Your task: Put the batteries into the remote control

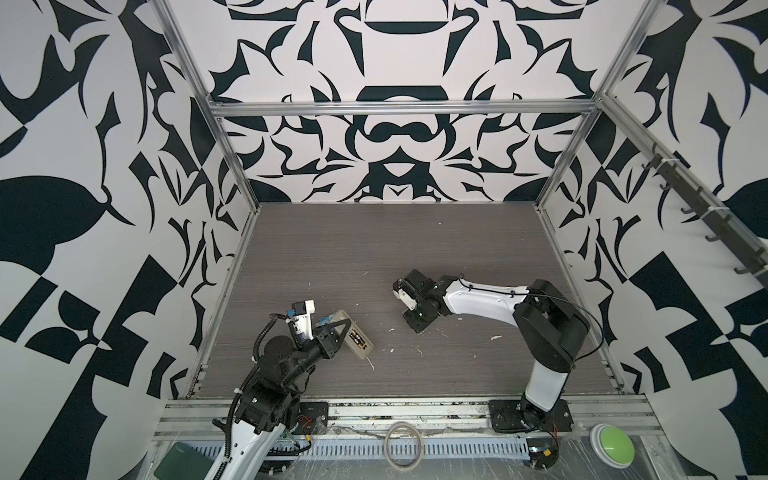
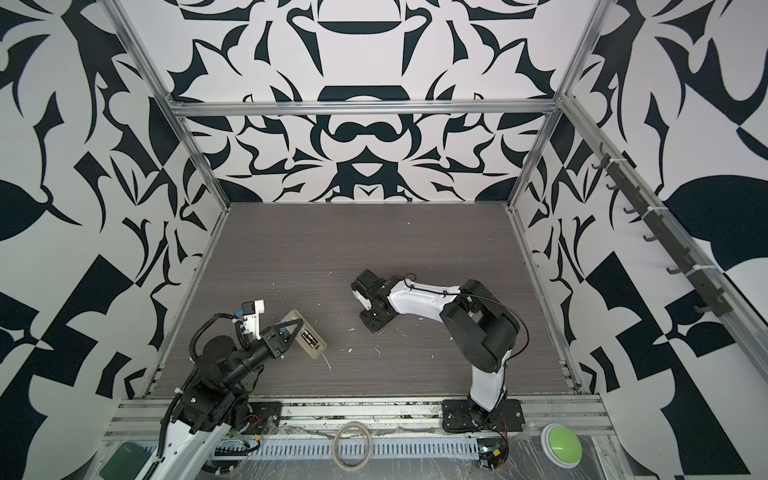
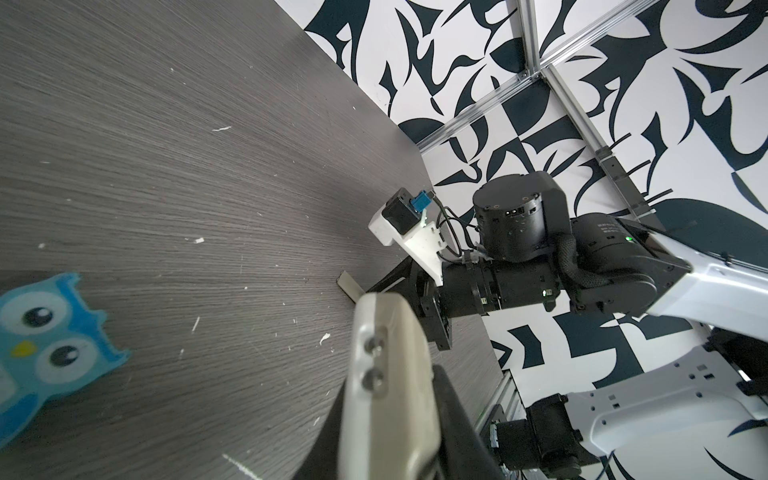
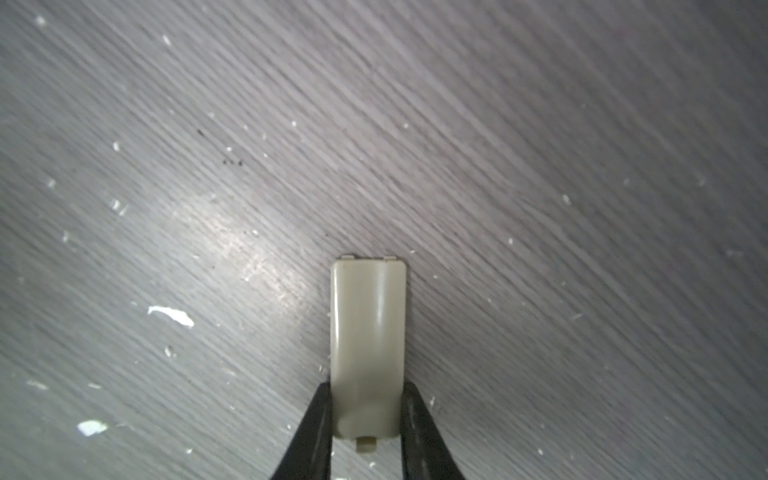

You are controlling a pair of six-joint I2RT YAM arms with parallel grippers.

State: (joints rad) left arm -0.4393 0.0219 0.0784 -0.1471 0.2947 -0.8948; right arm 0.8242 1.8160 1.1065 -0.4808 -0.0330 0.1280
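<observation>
Clamping the remote control (image 1: 365, 350) at lower left of centre in both top views, the left gripper (image 1: 341, 328) had its jaws closed on the handset. The open compartment faced the camera, with the two batteries (image 1: 357, 338) side by side inside. Near mid-frame, the right gripper (image 1: 401, 291) pointed down at the grey table (image 1: 374, 249), its fingertips hidden.

The left wrist view showed the remote's rounded edge pinched between black fingers (image 3: 453, 415), with a blue owl toy (image 3: 41, 332) on the table beside it.

The right wrist view showed the right gripper's fingers (image 4: 320, 415) pressed against both long sides of a beige battery cover (image 4: 368, 324) lying flat on the table.
</observation>
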